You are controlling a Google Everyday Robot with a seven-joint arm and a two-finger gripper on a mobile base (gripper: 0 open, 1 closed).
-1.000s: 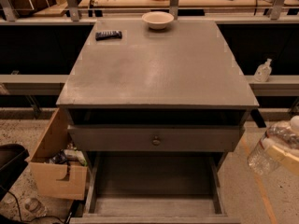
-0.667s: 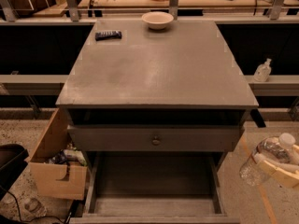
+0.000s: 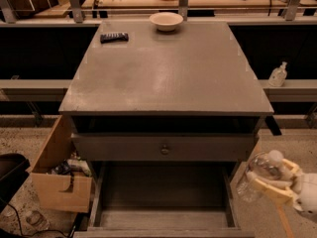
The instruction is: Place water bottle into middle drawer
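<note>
Found the tool (image 3: pixel 273 181) low at the right, beside the cabinet, clamped on the bottle (image 3: pixel 257 175). Held it tilted, just right of the drawer (image 3: pixel 163 190) and outside it. Saw that drawer pulled open at the bottom, under a shut front with a knob (image 3: pixel 165 149). Noted a bowl (image 3: pixel 166 20) and a remote (image 3: pixel 114 36) near the counter's (image 3: pixel 168 73) far edge, well apart from the bottle.

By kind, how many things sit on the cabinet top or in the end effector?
Bowls: 1, white bowl.
Remotes: 1, black remote.
Bottles: 1, water bottle in the end effector, lower right beside the cabinet.
Total: 3.
</note>
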